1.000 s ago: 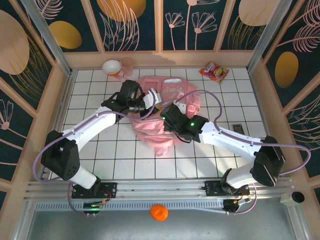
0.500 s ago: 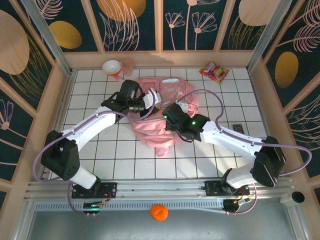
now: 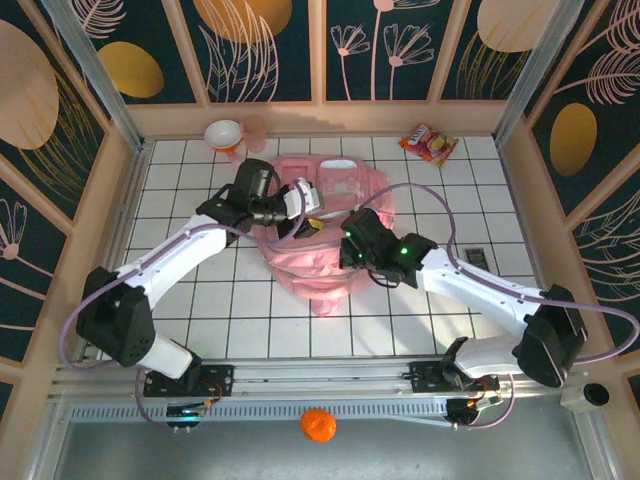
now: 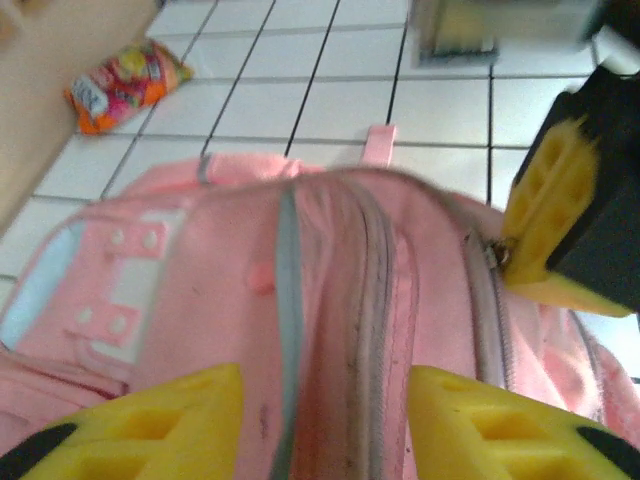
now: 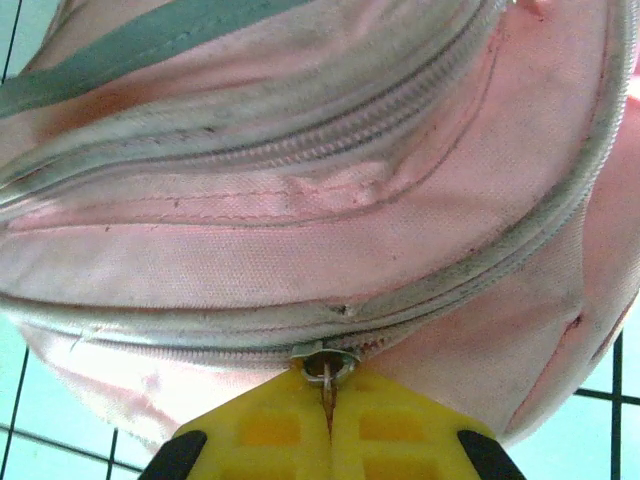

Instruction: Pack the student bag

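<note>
At the back left of the white tiled surface [image 3: 200, 320] sits a white bowl [image 3: 222, 133]. The left arm [image 3: 190, 245] reaches in over the student bag [image 3: 340, 180] — the pink backpack lying at the middle of the surface, toward the back wall. The left fingers [image 4: 160, 425] stand apart just above its fabric, one on each side of a zipper line, with nothing gripped. From the right, the right fingers [image 5: 280, 435] are pressed together on a metal zipper pull [image 5: 328, 366] at the bag's curved edge. A bright snack packet [image 3: 428, 144] lies at the back right, well apart from the bag — and a small dark object [image 3: 476, 258] rests beside the right arm [image 3: 480, 290].
</note>
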Robot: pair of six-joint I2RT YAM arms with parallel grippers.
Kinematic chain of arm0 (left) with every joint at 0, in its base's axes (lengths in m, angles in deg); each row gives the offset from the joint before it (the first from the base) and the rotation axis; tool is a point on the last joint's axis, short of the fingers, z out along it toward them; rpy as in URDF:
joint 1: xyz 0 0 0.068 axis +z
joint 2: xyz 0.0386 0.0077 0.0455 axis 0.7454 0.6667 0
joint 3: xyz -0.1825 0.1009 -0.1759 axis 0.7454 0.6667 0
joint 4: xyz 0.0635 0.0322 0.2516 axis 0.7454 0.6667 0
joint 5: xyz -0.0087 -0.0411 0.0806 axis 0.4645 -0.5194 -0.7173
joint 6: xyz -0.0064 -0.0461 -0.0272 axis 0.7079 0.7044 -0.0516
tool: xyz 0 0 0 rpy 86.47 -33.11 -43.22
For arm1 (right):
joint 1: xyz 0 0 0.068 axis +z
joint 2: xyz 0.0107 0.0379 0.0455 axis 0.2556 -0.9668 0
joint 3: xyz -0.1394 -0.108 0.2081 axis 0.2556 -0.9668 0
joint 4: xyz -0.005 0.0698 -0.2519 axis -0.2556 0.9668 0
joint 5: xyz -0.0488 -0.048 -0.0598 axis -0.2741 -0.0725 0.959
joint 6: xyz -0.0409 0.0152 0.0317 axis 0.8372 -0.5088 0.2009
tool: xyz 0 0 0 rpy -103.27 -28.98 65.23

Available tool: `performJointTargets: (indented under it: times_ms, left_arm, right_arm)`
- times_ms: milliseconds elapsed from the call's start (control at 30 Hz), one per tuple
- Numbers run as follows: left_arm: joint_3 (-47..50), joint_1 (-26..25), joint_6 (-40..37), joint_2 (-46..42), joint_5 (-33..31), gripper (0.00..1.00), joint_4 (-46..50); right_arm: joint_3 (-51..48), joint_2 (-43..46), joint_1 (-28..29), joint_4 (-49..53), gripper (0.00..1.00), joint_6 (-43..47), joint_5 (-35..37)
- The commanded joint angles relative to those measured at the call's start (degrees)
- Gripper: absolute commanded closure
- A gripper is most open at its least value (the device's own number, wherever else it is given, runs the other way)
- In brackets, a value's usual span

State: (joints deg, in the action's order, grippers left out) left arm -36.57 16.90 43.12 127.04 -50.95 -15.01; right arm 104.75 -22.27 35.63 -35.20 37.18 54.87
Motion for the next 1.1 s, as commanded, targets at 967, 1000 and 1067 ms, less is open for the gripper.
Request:
performJointTargets:
  times_ms: [967,1000,1067]
  left_arm:
    - [14.4,-6.4,-13.0,-7.7,-11.3,1.00,-0.6]
    - [14.4,-6.4,-12.9,-8.2,-10.6,1.00,-0.6]
    - [14.7,-6.4,-12.9,-9.5,-8.4,1.00,-1.2]
  right_arm:
    - [-8.2,6.5,-21.7,-1.2,1.00,13.8,-20.2]
    - [-8.6,6.3,-23.6,-1.2,1.00,14.7,-20.0]
    - [-9.1,6.0,-27.1,-2.0,1.00,16.2,-20.7]
